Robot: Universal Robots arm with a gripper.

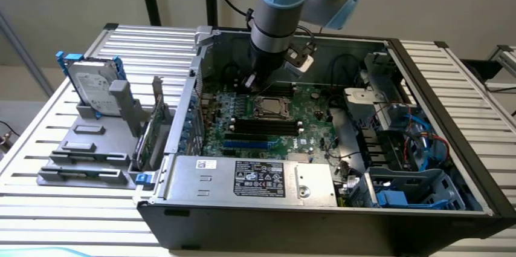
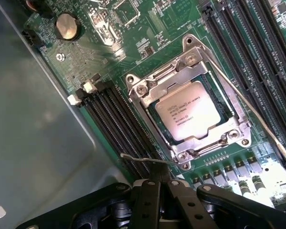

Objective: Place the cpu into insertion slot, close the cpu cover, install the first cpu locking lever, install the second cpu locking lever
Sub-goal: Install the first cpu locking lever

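Gripper near silvery square cpu cover framing pale metal cpu.

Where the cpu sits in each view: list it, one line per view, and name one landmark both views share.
Exterior view: the cpu lies near the middle of the green circuit board, just beneath the arm's tip.
Wrist view: the cpu is right of the picture's centre, framed by the silvery cpu cover.
Shared landmark: the long black memory slots beside the socket.
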